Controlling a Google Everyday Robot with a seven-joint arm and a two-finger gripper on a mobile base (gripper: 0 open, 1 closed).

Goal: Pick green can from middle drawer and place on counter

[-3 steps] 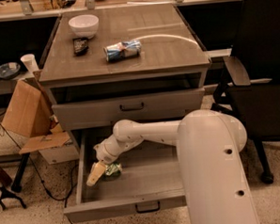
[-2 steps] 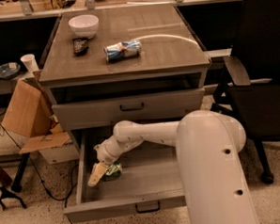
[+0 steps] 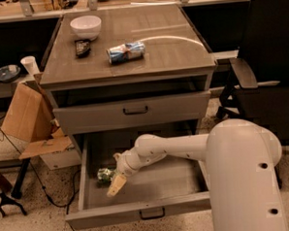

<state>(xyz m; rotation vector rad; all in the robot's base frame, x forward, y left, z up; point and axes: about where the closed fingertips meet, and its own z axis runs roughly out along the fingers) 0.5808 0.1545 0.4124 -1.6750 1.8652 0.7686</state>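
One gripper (image 3: 116,184), opening unclear, sits in the middle drawer (image 3: 188,205) just beside the green can (image 3: 105,175).

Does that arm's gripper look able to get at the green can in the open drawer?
Probably yes. The middle drawer is pulled out, the green can lies uncovered near its left side, and the gripper sits right beside it, nothing between.

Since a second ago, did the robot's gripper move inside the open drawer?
Yes. The gripper slid right, away from the left wall of the drawer and a little toward its front. The green can now lies on the gripper's left.
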